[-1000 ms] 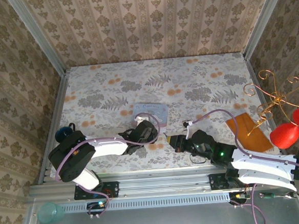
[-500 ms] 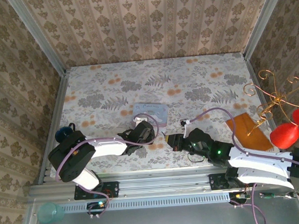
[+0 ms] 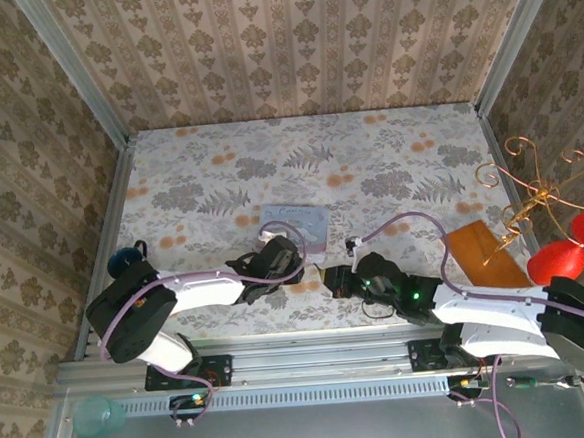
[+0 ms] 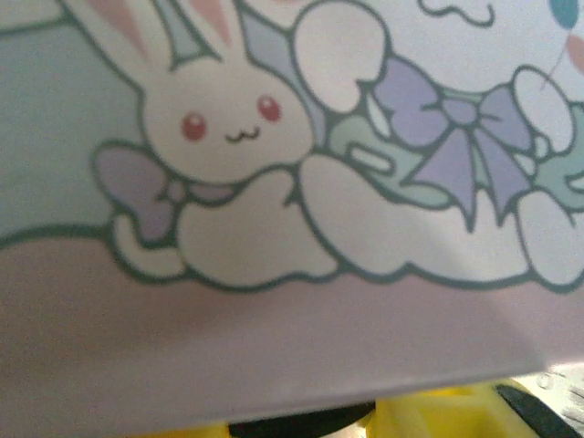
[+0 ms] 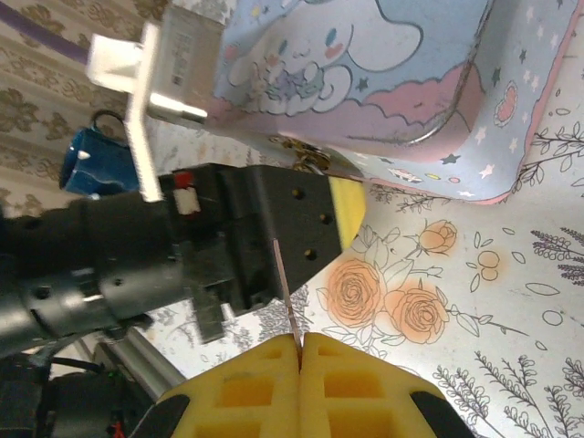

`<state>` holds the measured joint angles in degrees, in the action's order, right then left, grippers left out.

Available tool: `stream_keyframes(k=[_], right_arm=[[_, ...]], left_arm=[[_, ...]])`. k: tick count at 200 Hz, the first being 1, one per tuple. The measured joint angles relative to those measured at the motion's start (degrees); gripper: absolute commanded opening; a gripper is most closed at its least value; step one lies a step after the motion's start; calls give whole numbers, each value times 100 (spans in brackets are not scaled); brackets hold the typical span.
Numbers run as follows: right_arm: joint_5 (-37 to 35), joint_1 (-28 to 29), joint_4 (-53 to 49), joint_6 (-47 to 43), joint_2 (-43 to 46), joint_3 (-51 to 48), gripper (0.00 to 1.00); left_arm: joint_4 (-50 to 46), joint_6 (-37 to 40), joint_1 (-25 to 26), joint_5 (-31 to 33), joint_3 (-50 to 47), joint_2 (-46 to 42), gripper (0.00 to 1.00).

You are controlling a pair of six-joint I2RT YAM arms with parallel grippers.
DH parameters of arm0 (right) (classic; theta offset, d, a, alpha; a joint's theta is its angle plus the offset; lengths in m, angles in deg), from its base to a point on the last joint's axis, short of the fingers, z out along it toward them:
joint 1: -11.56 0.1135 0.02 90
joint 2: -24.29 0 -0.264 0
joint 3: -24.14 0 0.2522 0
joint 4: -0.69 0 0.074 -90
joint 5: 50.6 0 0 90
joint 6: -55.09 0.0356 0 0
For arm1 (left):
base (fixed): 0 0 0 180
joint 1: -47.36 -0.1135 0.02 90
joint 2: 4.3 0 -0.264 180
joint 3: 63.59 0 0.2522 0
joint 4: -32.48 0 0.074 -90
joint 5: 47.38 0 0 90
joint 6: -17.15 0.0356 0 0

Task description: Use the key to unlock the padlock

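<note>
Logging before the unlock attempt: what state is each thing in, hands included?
Key: pinched edge-on, sticking out forward.
Right hand: shut on it.
Picture tin: closed, flat on the table.
Left hand: at the tin's near edge; open or shut unclear.
Blue mug: upright.

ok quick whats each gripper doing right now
left gripper: cannot tell whether open or shut
right gripper: shut, holding the key
</note>
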<state>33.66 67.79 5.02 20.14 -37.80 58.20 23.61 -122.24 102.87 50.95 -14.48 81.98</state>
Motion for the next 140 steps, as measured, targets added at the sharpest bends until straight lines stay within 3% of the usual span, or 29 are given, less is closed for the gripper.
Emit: stream_keyframes(k=[37,140], right_arm=[[-4,234,411,-487,-417,-4,0],[-251,649,1961,-1513,-1504,-433,0]], left_arm=[[-61,-538,-66,-442,0,-396,14],[485,-1738,-350,-1141,-573,-1156,11]])
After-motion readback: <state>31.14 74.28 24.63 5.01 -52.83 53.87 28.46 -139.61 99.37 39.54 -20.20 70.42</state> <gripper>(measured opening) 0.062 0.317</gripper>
